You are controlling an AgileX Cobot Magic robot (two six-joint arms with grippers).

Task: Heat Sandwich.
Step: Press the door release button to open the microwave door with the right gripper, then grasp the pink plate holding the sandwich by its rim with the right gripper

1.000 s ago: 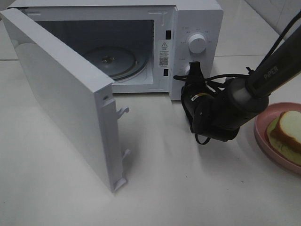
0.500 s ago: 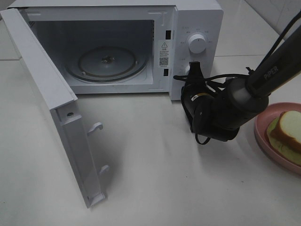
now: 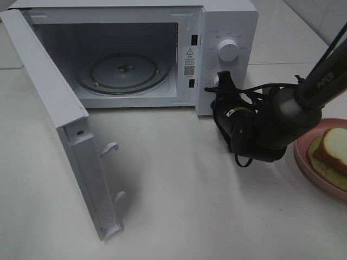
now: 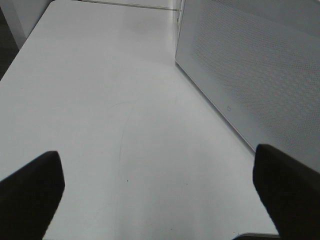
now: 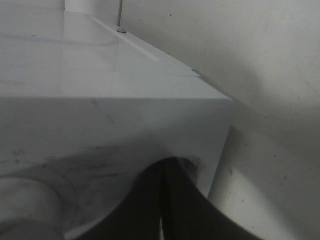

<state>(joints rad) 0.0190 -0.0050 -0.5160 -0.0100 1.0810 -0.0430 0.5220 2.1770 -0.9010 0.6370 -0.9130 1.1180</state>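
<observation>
The sandwich (image 3: 332, 145), white bread with a brown crust over pale green lettuce, lies on a pink plate (image 3: 303, 160) at the table's right edge. The white microwave (image 3: 230, 21) stands at the back with its door (image 3: 54, 108) swung wide open to the left, showing the glass turntable (image 3: 122, 73). My right gripper (image 3: 223, 77) is shut and empty, its tips close to the control panel below the upper knob (image 3: 227, 50). In the right wrist view the fingers (image 5: 150, 205) meet in front of the white panel. My left gripper (image 4: 160, 200) is open and empty over bare table beside the door (image 4: 260, 75).
The open door juts far out over the left of the table, its latch hooks (image 3: 110, 146) facing right. The right arm and its cables (image 3: 260, 127) lie between the microwave and the plate. The plate is partly cut off by the right edge of the exterior view.
The microwave door has swung further open to the left. My right arm has shifted slightly to the right, with its gripper tip still by the control panel.
</observation>
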